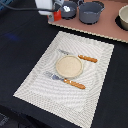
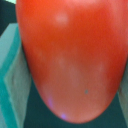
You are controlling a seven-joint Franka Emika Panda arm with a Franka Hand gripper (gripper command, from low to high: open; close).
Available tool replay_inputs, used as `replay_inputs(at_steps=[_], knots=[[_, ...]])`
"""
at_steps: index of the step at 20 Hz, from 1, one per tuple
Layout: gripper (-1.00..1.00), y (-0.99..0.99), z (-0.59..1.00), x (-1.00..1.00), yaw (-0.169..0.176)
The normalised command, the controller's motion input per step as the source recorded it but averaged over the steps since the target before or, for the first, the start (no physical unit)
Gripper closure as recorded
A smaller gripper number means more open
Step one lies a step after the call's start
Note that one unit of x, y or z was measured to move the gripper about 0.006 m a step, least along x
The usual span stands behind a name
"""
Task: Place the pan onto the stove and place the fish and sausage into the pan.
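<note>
My gripper is shut on the glossy red sausage, just above the stove's edge on the exterior view's left. In the wrist view the sausage fills the picture, with a grey and teal finger pad pressed against its side. The small grey-blue pan sits on the stove right beside the gripper. A small white piece, the fish, lies inside it. The pan's handle is hidden.
A larger grey pot stands on the stove beside the pan, and another pot at the exterior view's right edge. A pale striped placemat holds a tan plate and orange-handled cutlery.
</note>
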Motion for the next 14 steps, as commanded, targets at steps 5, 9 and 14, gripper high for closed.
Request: replay_inputs(at_steps=[5,9,14], knots=[[1.0,0.93,0.0,0.0,-0.033],[1.0,0.89,0.0,0.0,-0.027],[1.0,0.81,-0.07,0.0,-0.015]])
